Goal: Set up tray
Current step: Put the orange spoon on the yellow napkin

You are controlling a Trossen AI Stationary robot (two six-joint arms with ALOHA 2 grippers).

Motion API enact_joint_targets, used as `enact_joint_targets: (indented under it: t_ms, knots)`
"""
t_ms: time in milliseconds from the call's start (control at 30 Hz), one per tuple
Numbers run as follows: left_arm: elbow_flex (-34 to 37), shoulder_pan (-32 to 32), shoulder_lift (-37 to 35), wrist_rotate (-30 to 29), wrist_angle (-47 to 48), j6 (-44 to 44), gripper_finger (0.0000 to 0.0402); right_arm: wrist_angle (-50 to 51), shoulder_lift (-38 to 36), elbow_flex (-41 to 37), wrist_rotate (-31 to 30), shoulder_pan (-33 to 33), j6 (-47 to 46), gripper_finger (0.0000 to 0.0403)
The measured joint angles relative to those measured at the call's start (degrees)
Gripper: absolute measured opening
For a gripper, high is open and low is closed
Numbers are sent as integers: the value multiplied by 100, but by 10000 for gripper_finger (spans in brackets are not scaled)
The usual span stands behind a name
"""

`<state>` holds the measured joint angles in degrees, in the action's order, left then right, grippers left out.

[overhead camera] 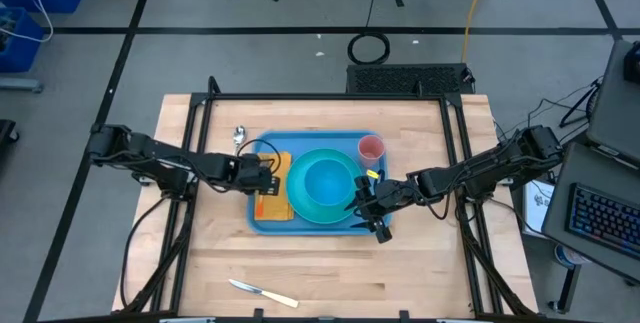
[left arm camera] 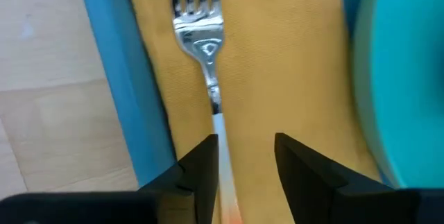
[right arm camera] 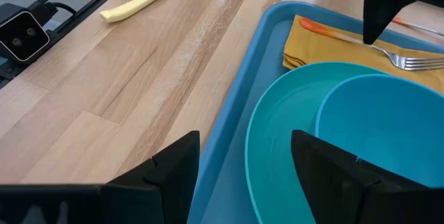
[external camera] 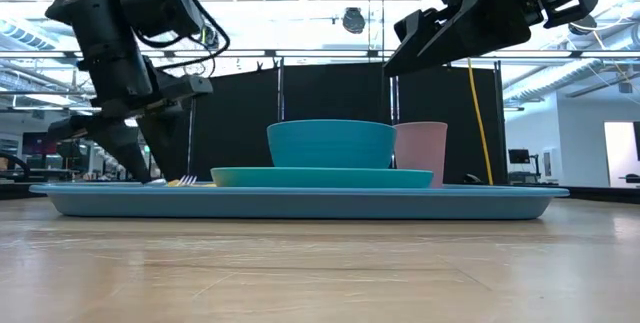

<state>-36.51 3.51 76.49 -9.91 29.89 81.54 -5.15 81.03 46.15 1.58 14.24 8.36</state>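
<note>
I see a fork on a yellow napkin straight ahead between my left jaws; a turquoise bowl on its plate lies past my right jaws, a yellow-handled knife beyond.

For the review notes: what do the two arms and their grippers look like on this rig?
Both arms are dark, near black, built of jointed segments with black cables looped along them. The left gripper and right gripper each end in two flat, angular black fingers. No markings are readable on either. A small yellow spot shows by the right gripper in the high view.
</note>
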Motion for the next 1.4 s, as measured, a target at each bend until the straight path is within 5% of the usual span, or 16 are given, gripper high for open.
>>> enact_joint_targets:
  t_ms: [633,1033,1400]
  knots:
    - [0,-397,-1308,-538,1408,-519,127,-17,0,2,0,-2,-2,216]
    - [0,-881,-1366,-1065,1870,-833,127,-17,0,2,0,0,-11,216]
    - [0,-1952,-1362,-1097,2050,-1546,127,-17,0,2,0,0,-11,216]
